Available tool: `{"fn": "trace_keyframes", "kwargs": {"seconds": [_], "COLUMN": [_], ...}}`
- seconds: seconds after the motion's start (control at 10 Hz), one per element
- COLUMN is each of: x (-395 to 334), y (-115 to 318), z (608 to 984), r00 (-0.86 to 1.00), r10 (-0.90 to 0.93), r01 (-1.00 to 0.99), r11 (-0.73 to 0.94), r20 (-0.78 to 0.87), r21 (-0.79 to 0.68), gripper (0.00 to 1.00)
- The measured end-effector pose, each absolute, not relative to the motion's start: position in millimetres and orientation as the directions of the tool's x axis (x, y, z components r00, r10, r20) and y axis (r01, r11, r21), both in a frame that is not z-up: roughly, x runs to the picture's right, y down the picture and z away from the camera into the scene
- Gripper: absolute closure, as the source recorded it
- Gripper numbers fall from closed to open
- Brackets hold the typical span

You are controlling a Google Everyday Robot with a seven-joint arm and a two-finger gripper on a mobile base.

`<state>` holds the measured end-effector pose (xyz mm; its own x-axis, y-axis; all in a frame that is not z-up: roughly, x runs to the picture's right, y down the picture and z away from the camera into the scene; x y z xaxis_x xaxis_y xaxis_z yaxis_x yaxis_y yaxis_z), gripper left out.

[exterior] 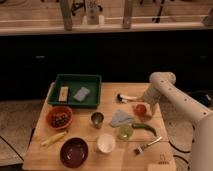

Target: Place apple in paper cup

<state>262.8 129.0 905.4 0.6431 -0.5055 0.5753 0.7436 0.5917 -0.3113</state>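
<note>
The apple (140, 109), small, round and red-orange, rests on the wooden table (85, 135) right of centre. My gripper (146, 103) hangs at the end of the white arm directly over the apple's right side, close to it, jaws open; whether it touches the fruit I cannot tell. The paper cup (106, 143), white with a pale inside, stands upright near the table's front edge, down and to the left of the apple, with nothing in it.
Between apple and cup lie a grey-blue cloth (120, 118), a yellow-green fruit (125, 131) and a long green pepper (145, 127). A steel cup (97, 119), maroon bowl (74, 151), orange bowl (50, 116), green tray (75, 77), brush (125, 97) and fork (147, 145) stand around.
</note>
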Motion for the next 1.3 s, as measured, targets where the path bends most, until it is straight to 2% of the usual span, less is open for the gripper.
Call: {"fn": "trace_keyframes", "kwargs": {"seconds": [1.3], "x": [262.7], "y": [129.0], "z": [906.0], "r00": [0.619], "r10": [-0.520], "r01": [0.763], "r11": [0.574], "r20": [0.589], "r21": [-0.296], "gripper": [0.20]}}
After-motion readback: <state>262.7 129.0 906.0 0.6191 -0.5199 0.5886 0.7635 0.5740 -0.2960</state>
